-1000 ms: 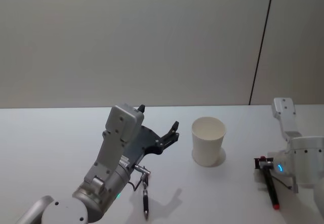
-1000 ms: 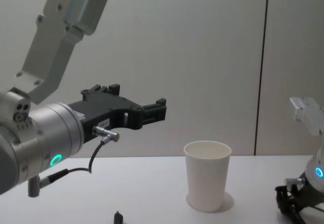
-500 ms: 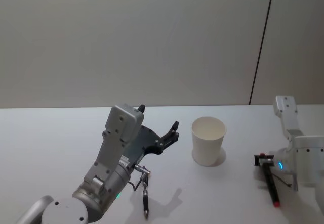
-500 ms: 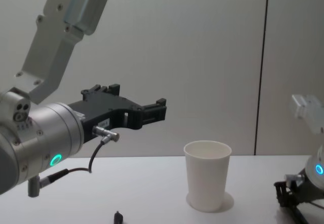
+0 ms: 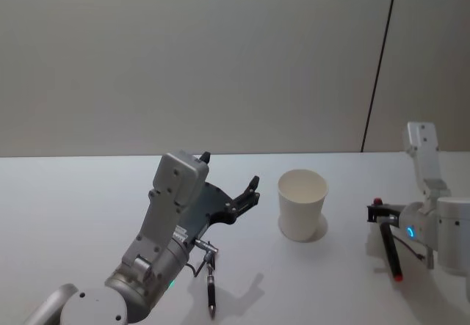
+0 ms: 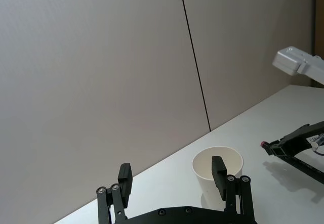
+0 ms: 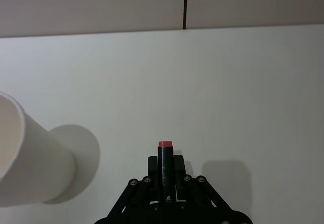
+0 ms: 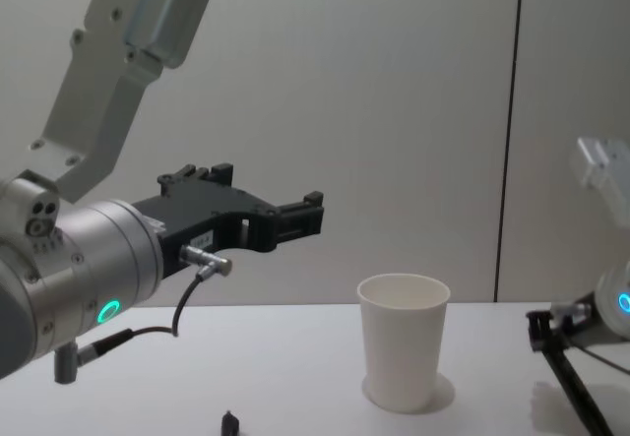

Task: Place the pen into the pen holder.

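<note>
Pen (image 5: 389, 250): slim black barrel, red at both ends, tilted. Upper end is clamped in the right hand (image 5: 380, 213); lower end sits down by the table (image 5: 73, 207), contact w/ table not discernible. Right wrist view: fingers (image 7: 178, 164) closed tight on the barrel just below the red cap. Location: right of the pen holder (image 5: 302, 204), apart from it.

Pen holder: plain white tapered paper cup, rolled rim, upright, approx. mid-table.

Left hand (image 5: 230, 169): raised above the table, left of the pen holder, fingers spread wide, nothing held.

Second dark pen (image 5: 211, 296): lies flat on the near table, beside the left arm.
</note>
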